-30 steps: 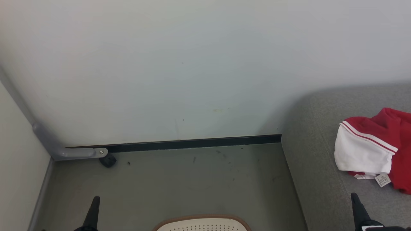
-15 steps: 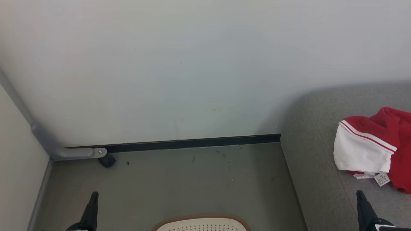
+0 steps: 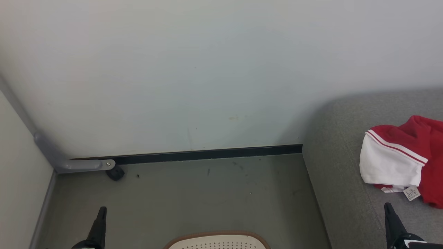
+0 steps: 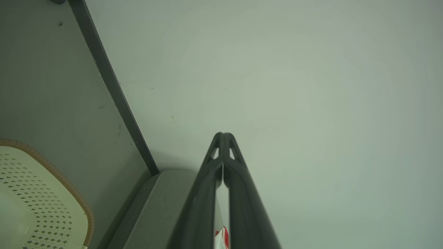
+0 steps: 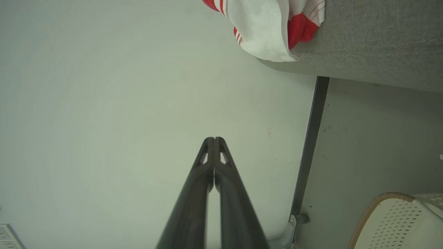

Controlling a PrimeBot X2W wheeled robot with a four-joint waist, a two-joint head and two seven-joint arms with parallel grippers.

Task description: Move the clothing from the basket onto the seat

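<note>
A red-and-white garment (image 3: 403, 160) lies crumpled on the grey sofa (image 3: 339, 152) at the right of the head view, white panel and striped trim facing left, a label hanging at its front. The same clothing (image 5: 266, 27) shows at the top of the right wrist view, on the sofa (image 5: 363, 41). The cream basket (image 3: 218, 241) with its brown rim peeks in at the bottom centre, its inside hidden. My left gripper (image 3: 101, 211) stands shut over the floor, left of the basket (image 4: 38, 193). Over the sofa's front, below the garment, my right gripper (image 3: 387, 206) is shut and holds nothing.
A pale wall fills the back, with a dark skirting strip (image 3: 207, 154) along the grey floor (image 3: 193, 193). A grey bracket (image 3: 79, 165) and a small dark wheel (image 3: 115, 172) sit in the left corner, where a side wall closes in.
Both gripper tips have shifted slightly outward and upward since a second ago. The garment, basket and sofa have stayed in place.
</note>
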